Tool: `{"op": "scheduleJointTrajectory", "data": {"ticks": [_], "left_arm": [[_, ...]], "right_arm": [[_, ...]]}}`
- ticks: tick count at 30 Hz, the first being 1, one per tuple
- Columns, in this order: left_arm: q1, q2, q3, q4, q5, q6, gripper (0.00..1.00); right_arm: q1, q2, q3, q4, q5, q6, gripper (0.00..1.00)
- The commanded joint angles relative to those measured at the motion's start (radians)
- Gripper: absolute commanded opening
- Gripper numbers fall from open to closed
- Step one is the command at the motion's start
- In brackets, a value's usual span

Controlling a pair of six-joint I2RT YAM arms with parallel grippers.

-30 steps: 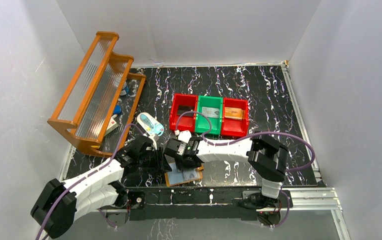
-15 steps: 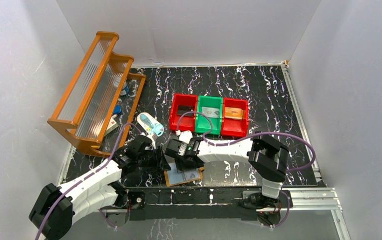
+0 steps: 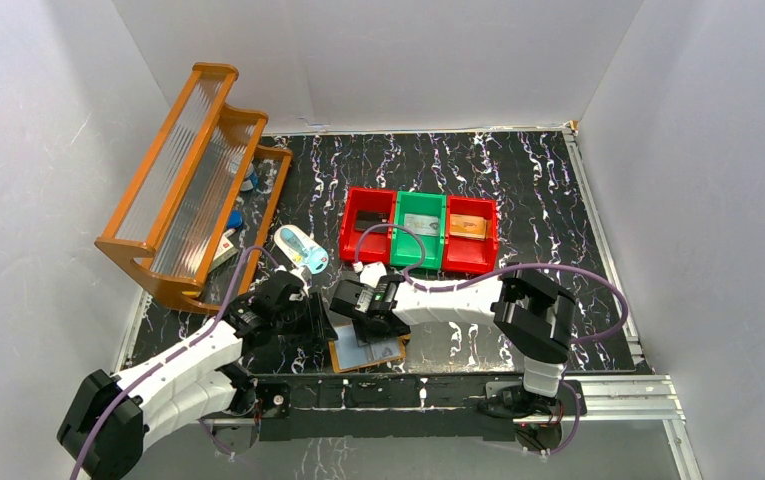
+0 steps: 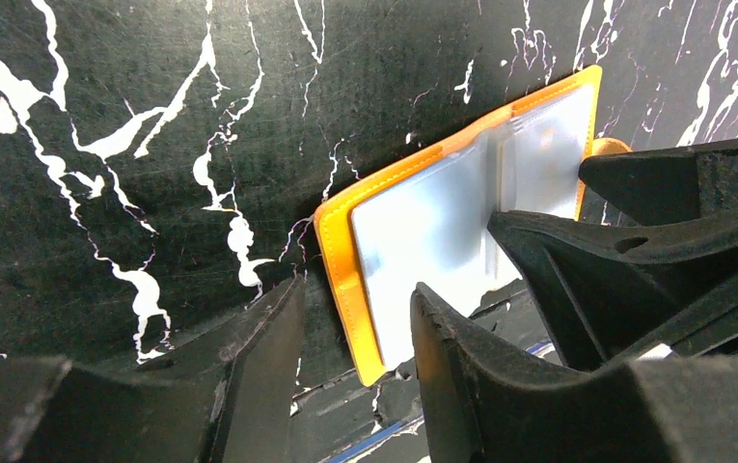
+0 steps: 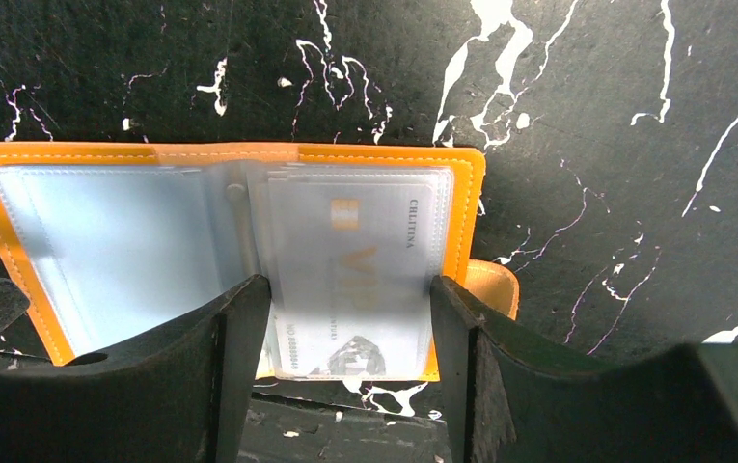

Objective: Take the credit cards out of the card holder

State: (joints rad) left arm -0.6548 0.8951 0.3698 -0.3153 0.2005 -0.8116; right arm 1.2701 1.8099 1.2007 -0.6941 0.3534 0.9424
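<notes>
The left gripper (image 4: 357, 299) has its jaws apart astride the holder's left edge, one finger over the table (image 4: 104, 241) and the other over the empty left pocket, clamped on nothing. The holder (image 4: 332, 246) lies open and flat just by the table's near edge, between the two grippers. It looks light and floppy, a soft orange cover with slick clear pockets, so it will likely slide or lift unless pinned. The card (image 5: 355, 260) sits in the right pocket under clear film. It looks thin, stiff and shiny, so hard to pinch while flat. The best hold is probably whichever edge shows at the pocket's mouth, though I cannot tell which side that is. The right gripper (image 5: 345, 299) also has its jaws apart, one on each side of the card, gripping nothing. A small tab (image 5: 495, 285) pokes out at the holder's right. Room is tight toward the near edge. There is bare table to the right, and the bins (image 3: 418, 235) stand well apart behind.
</notes>
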Motion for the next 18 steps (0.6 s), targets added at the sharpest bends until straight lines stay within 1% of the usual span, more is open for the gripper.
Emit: {"op": "scheduleJointTrajectory", "data": {"ticks": [1,6,8,18], "left_arm": [[-0.003,0.003,0.006,-0.011,-0.006,0.000,0.43],[-0.004,0.014,-0.010,0.031,0.028,-0.003,0.43],[-0.003,0.026,-0.014,0.047,0.041,-0.003,0.43],[-0.003,0.072,-0.008,0.098,0.082,0.006,0.43]], "right_arm": [[0.001,0.019,0.020,-0.044,0.026,0.005,0.68],[0.002,-0.001,0.045,-0.064,0.045,0.008,0.62],[0.006,-0.008,0.064,-0.082,0.060,0.010,0.61],[0.044,0.035,0.157,-0.177,0.116,0.022,0.63]]}}
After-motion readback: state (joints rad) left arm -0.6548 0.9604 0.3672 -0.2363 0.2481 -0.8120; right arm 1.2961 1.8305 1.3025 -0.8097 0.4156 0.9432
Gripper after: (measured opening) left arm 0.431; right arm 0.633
